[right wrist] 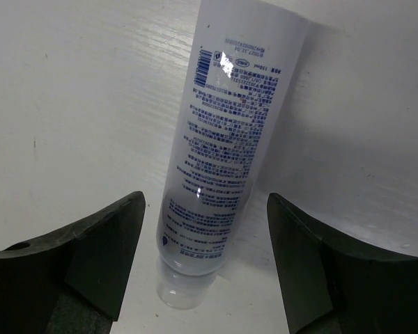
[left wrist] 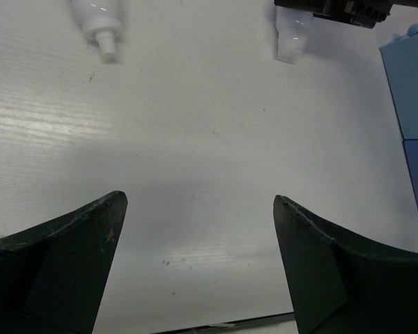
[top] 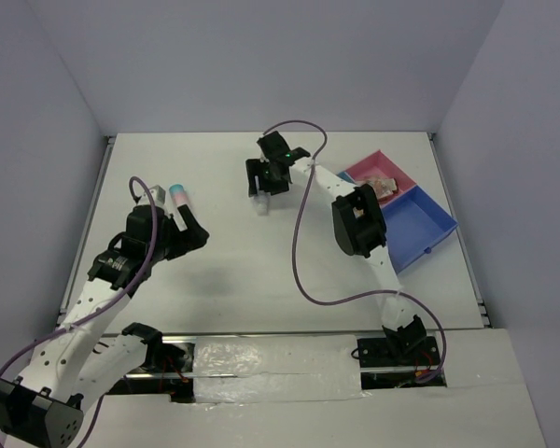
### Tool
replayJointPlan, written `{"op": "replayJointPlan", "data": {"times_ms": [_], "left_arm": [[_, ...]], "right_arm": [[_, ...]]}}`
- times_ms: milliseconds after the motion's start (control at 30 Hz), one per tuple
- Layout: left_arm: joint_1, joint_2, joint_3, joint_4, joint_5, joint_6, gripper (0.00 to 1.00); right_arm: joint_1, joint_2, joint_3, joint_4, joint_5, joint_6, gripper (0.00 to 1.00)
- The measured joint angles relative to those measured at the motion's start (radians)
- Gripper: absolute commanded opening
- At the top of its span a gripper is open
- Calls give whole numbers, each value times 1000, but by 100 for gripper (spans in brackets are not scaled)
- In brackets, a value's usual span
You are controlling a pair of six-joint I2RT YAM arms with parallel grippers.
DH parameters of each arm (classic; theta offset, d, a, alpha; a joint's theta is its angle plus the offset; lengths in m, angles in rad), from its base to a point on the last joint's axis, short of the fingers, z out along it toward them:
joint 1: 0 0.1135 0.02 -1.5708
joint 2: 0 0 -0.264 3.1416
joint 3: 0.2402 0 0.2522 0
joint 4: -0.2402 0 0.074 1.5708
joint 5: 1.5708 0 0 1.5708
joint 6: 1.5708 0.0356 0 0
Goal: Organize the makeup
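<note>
Now | white tube [right wrist: 223,139] lies between parted right jaws, untouched | left jaws spread wide

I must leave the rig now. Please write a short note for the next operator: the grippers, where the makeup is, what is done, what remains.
Grippers: the left gripper is open and empty above the table. The right gripper is open, one finger on each side of the white tube, not gripping it.
Makeup: the white tube lies on the table. The pink-white tube lies near the left gripper.
Done: some pinkish items, too small to name, lie in the pink compartment of the tray.
Left: both tubes are outside the tray.
</note>
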Motion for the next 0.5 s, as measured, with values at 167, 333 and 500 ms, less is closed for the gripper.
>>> {"op": "replayJointPlan", "data": {"times_ms": [167,333,500], "left_arm": [[0,0,0,-15,-2,0,99],[0,-2,0,-24,-8,0,99],[0,-10,0,-22,-8,0,99]], "right_arm": [[20,18,0,0,33,15,70],[26,23,0,1,62,14,45],[23,23,0,4,53,-9,19]]}}
